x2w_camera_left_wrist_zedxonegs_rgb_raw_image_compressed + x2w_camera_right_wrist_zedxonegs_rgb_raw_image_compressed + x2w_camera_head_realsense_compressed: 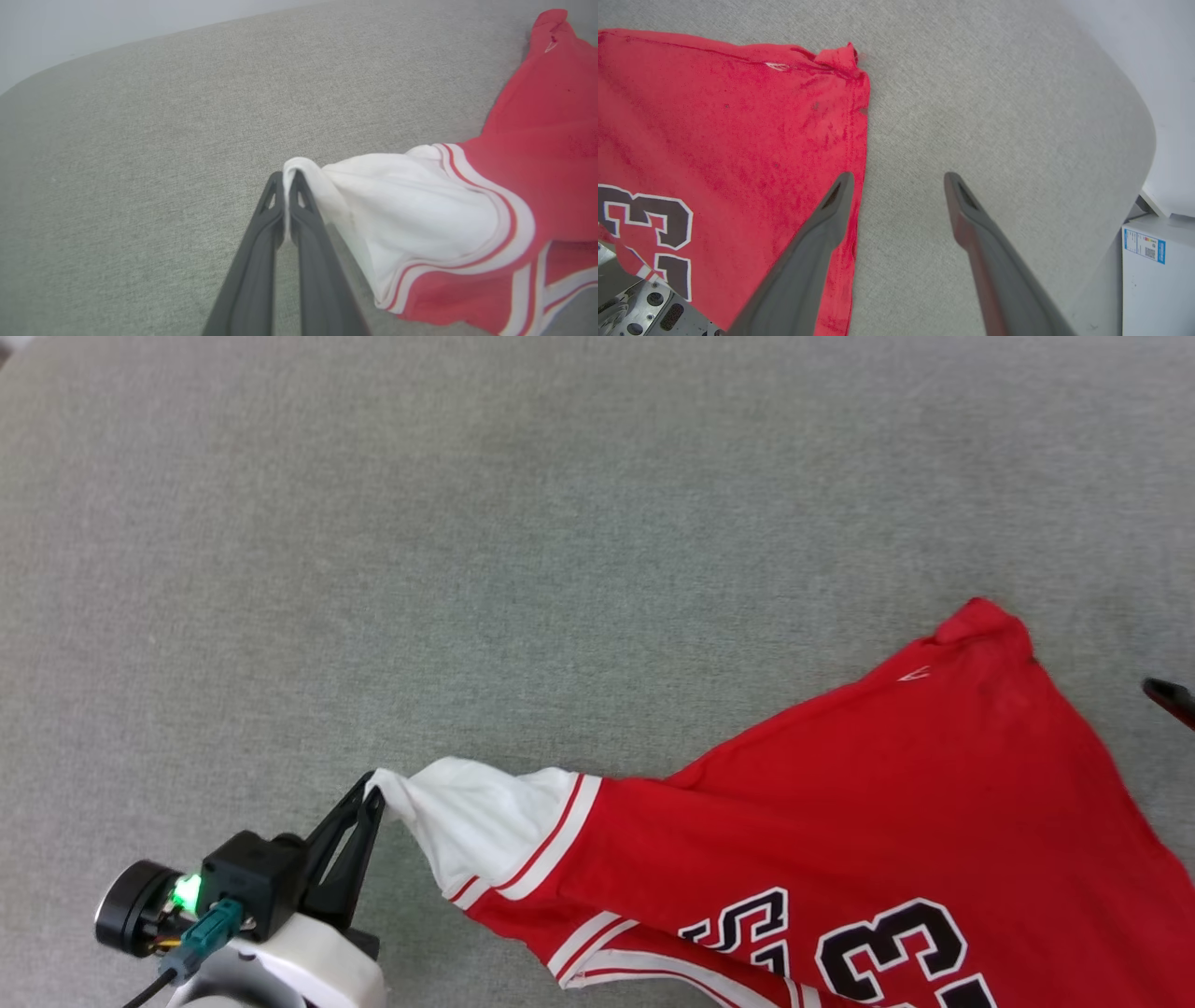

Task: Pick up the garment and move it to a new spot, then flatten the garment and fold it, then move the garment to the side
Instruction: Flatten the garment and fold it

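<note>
Draping limp and light, the garment (pixel 887 784) lies mostly spread on what looks like a cloth-covered tabletop (pixel 467 523), running off to the right of the left tool (pixel 286 176), which is pinching the cuff of the white sleeve (pixel 411 210). Soft knit like this should sag and wrinkle, so hems and corners look like the best holds. The right tool (pixel 897 177) hangs spread wide just beside the side hem (pixel 859 140), gripping nothing.

Head view: high, looking steeply down on grey fabric surface (pixel 467 523). Left wrist view: low, close behind left gripper (pixel 286 179), facing far edge. Right wrist view: above right gripper (pixel 899 179), looking down. All share garment (pixel 887 784) far corner.
</note>
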You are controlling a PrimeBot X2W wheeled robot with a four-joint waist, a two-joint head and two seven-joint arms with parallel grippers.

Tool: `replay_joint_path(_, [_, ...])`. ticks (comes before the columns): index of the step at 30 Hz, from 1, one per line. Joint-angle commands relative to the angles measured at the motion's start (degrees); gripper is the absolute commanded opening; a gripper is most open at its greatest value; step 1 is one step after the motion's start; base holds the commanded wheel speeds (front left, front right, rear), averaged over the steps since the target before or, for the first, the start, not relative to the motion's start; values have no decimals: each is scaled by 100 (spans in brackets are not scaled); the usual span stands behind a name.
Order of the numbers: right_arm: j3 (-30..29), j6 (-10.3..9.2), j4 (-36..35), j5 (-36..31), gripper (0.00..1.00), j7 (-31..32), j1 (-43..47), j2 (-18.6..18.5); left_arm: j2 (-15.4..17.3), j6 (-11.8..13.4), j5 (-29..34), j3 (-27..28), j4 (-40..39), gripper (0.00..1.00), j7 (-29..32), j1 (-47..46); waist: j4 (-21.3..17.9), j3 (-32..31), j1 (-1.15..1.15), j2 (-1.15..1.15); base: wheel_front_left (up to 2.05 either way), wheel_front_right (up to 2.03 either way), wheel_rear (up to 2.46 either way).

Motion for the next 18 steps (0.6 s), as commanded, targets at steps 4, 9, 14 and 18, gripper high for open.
replay_joint_path(4, [1030, -4, 914, -478, 100, 563, -1428, 729, -229, -134, 178, -45, 81, 0, 40, -362, 350, 456, 0, 0, 0, 0, 0])
replay_joint_path(9, [1476, -4, 1752, -544, 100, 408, -1945, 1169, -352, -169, 253, -55, 151, 0, 59, -513, 494, 664, 0, 0, 0, 0, 0])
replay_joint_path(14, [2037, -3, 2405, -478, 100, 162, -1798, 1403, -465, -189, 260, -54, 226, 0, 42, -585, 547, 754, 0, 0, 0, 0, 0])
replay_joint_path(18, [2555, 5, 2648, -356, 0, -66, -1605, 1446, -524, -227, 243, -61, 302, 0, 33, -605, 536, 708, 0, 0, 0, 0, 0])
